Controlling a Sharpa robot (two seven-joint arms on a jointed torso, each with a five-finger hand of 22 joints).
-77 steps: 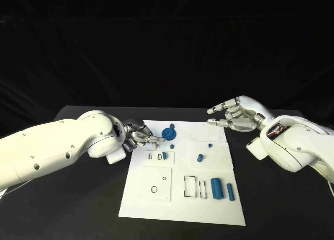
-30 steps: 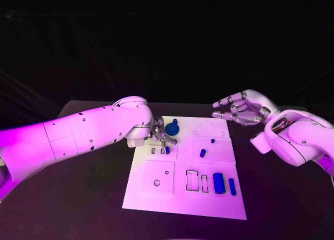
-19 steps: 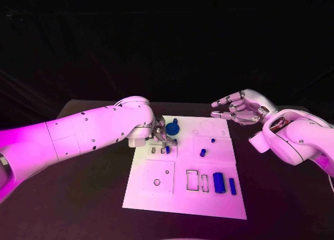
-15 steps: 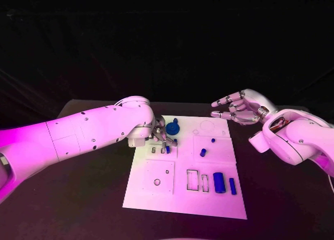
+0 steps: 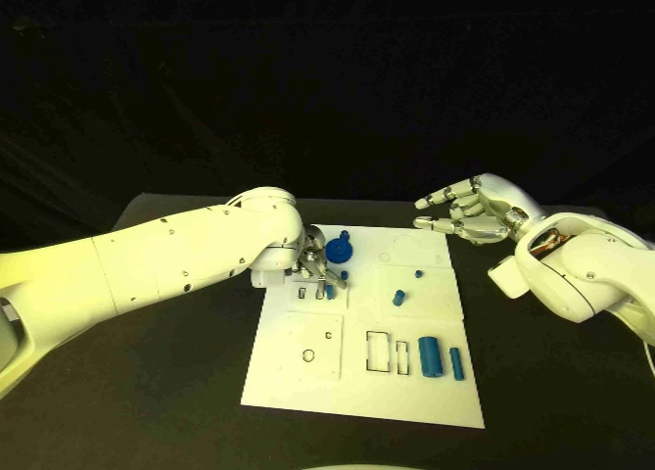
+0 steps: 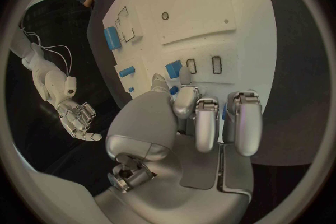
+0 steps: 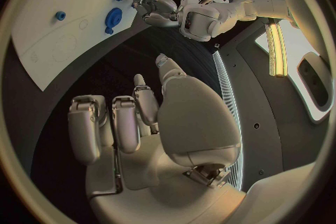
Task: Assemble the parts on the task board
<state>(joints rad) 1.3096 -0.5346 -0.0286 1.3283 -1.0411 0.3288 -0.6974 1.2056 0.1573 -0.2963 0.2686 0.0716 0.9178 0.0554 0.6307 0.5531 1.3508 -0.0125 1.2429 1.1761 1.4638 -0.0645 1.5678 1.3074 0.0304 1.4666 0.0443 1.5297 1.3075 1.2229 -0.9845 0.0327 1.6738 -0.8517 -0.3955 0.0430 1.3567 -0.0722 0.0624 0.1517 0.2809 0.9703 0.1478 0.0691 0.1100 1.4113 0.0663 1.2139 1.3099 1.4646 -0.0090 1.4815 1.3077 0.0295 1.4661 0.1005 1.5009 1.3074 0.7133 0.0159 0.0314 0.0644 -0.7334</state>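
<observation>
Black table (image 5: 158,372), white task board (image 5: 358,392), left hand (image 5: 316,266) on small blue part (image 5: 329,290)

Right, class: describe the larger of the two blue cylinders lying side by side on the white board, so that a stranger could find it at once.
Start at the white rectangular task board in the middle of the black table. Near its front right corner two blue cylinders lie side by side, to the right of the outlined rectangular slots. The thick blue cylinder is the left one, plainly fatter than its thin blue neighbour.

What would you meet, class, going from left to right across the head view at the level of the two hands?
Left hand → round blue part → bare far corner of the task board → right hand.
</observation>
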